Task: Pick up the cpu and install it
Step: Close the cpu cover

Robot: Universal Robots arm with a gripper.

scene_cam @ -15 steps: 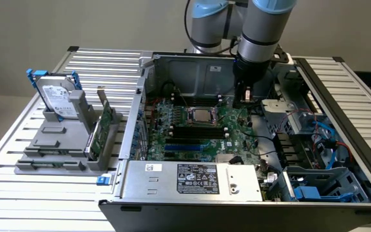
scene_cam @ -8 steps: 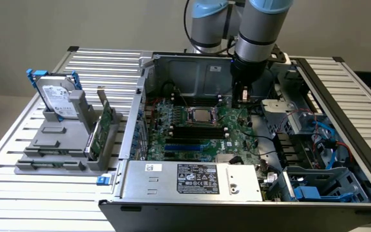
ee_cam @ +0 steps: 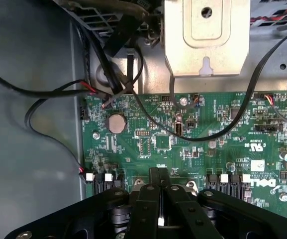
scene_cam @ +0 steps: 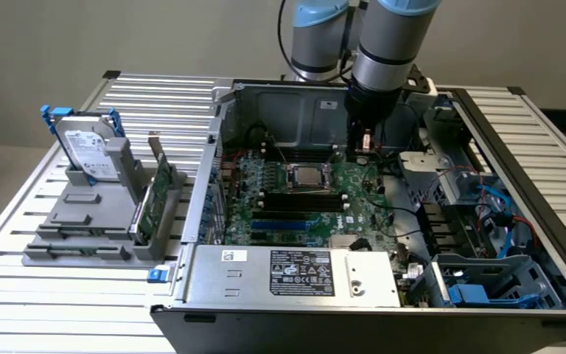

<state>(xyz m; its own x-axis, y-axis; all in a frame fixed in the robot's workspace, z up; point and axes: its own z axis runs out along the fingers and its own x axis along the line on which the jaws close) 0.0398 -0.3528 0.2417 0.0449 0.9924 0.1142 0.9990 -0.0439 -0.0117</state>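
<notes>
Slatted metal table (scene_cam: 27,295). An open computer case (scene_cam: 263,99) lies on it, side panel off, interior facing up.

The robot arm (scene_cam: 391,44) comes down into the case from above, near the rear wall.

A power supply (scene_cam: 293,273) fills the near edge of the case. The green motherboard (scene_cam: 362,188) lies flat on the case floor, with a drive cage (scene_cam: 441,177) on the exterior view's right.

Outside the case, on the exterior view's left, a grey holder (scene_cam: 77,236) carries a hard drive (scene_cam: 91,155) standing on edge and a green card (scene_cam: 157,195).

The cpu (scene_cam: 306,177) lies flat in the socket mid-board, metal top up. It is square, with no clear long axis, and its edges run parallel to the board's. The socket frame rings it closely, with black memory slots just on the near side. The space above it is open.

The end effector (scene_cam: 365,147) is closed tight with nothing between the fingers. It hangs over the board well apart from the cpu, toward the exterior view's right and rear. In the wrist view the end effector (ee_cam: 159,177) points at the board, well in from its edge, with loose black cables (ee_cam: 48,92) and a coin cell (ee_cam: 116,123) nearby.
</notes>
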